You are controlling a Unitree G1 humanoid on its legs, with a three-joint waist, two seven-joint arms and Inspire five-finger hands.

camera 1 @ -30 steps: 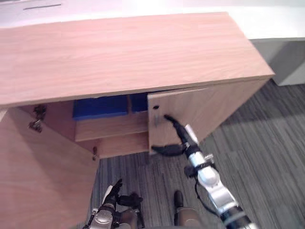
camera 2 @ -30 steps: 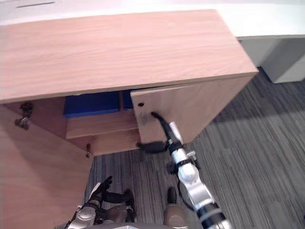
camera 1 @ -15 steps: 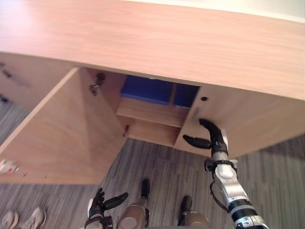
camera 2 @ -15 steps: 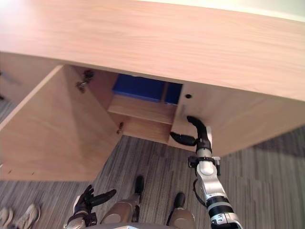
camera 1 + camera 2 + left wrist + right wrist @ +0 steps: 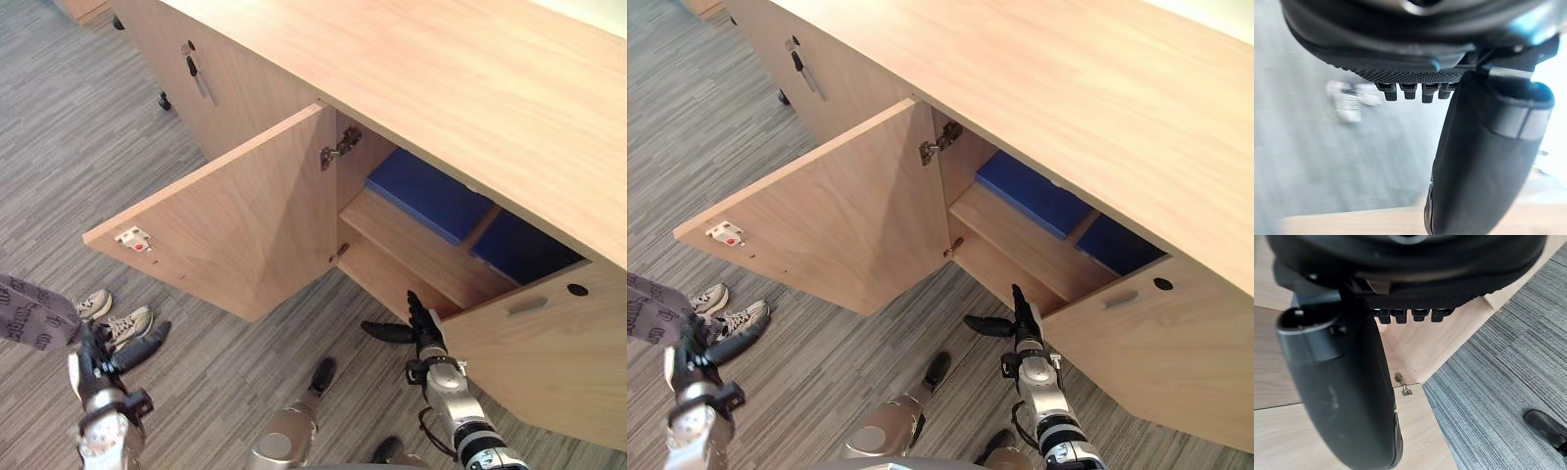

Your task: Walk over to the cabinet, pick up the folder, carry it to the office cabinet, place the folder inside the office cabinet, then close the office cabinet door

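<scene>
The office cabinet [image 5: 470, 88] is pale wood-grain, the folder [image 5: 426, 196] deep blue, the carpet [image 5: 59, 127] grey-streaked, a person's shoes [image 5: 118, 318] beige.

both eye views look steeply down from the head, over the front edge of the top of the office cabinet [image 5: 470, 69] and onto the grey carpet [image 5: 59, 147]. set just apart, they share almost everything: the open door [image 5: 235, 230], the shelf [image 5: 411, 245] with the blue folder [image 5: 426, 191], the left hand [image 5: 93, 367] and the right hand [image 5: 426, 338]. the left wrist view looks very close along its own hand toward the carpet. the right wrist view looks along its hand at the cabinet's lower part and the carpet, which the eye views also show.
</scene>
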